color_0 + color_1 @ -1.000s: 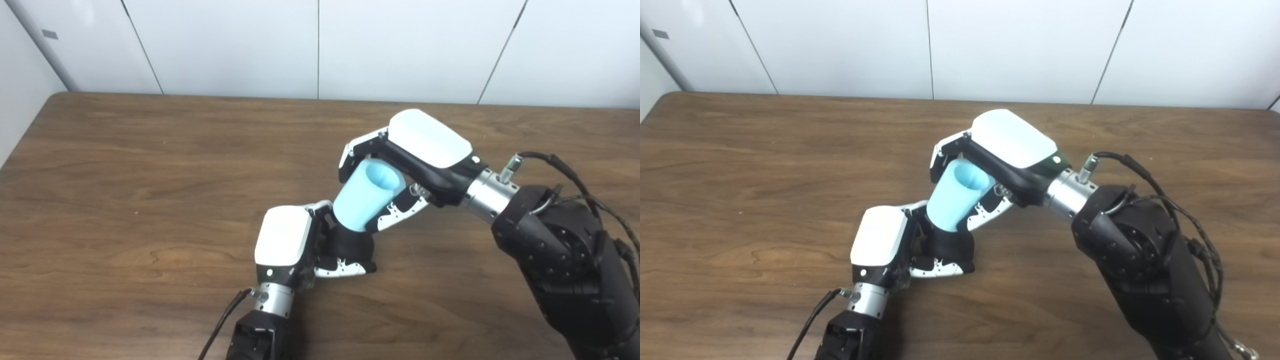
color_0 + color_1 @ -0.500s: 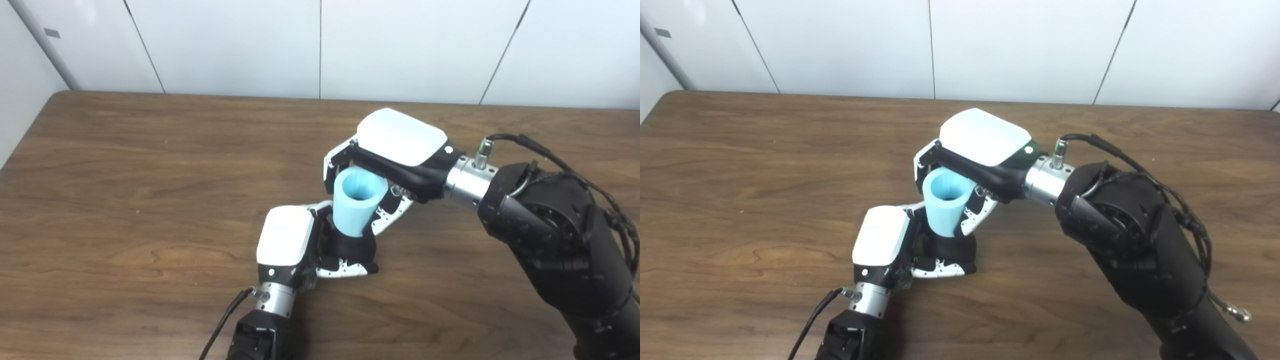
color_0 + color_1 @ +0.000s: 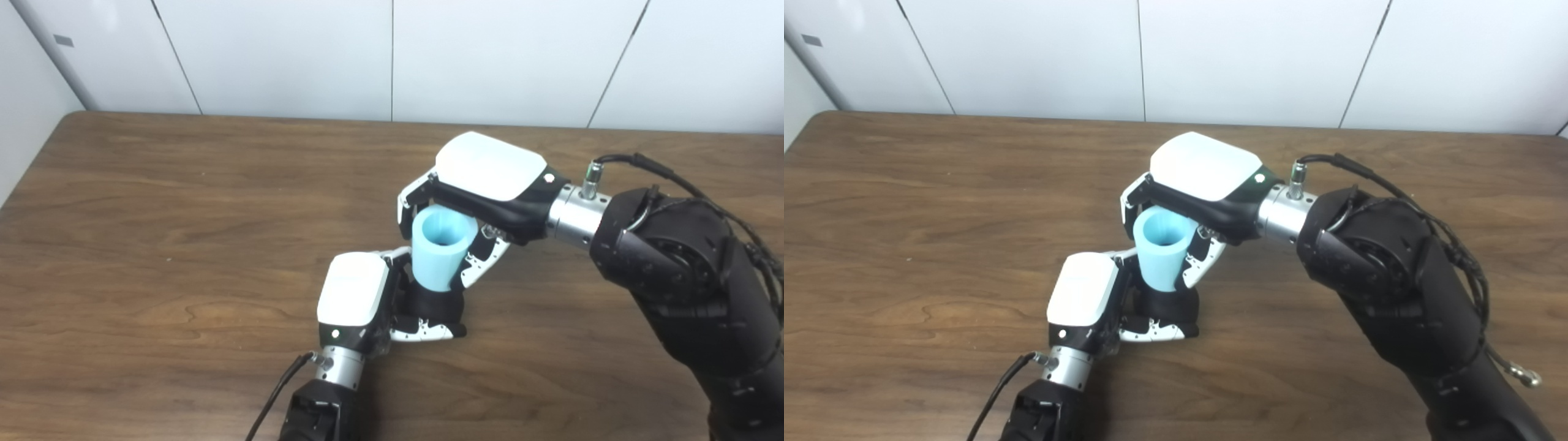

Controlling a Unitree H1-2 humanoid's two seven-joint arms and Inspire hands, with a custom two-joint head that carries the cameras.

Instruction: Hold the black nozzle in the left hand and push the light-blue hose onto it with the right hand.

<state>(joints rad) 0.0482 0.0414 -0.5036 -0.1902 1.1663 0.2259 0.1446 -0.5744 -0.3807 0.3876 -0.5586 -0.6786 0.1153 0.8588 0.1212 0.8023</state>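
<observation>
— White wall panels are backing the wooden worktop (image 3: 153, 202); what's happening mid-table?

— My left hand (image 3: 355, 294) is gripping the black nozzle (image 3: 432, 304); my right hand (image 3: 484, 184) is clasping the light-blue hose (image 3: 440, 254), seating it. Next I'm judging a straight downward push.

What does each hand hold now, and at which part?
The left hand grips the black nozzle around its base; the right hand grips the light-blue hose near its upper open end.

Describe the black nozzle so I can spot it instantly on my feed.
On the brown table, find the left hand with its white back, near the front middle. The black nozzle sits in its grip, a dark stub directly under the light-blue hose held by the right hand.
</observation>
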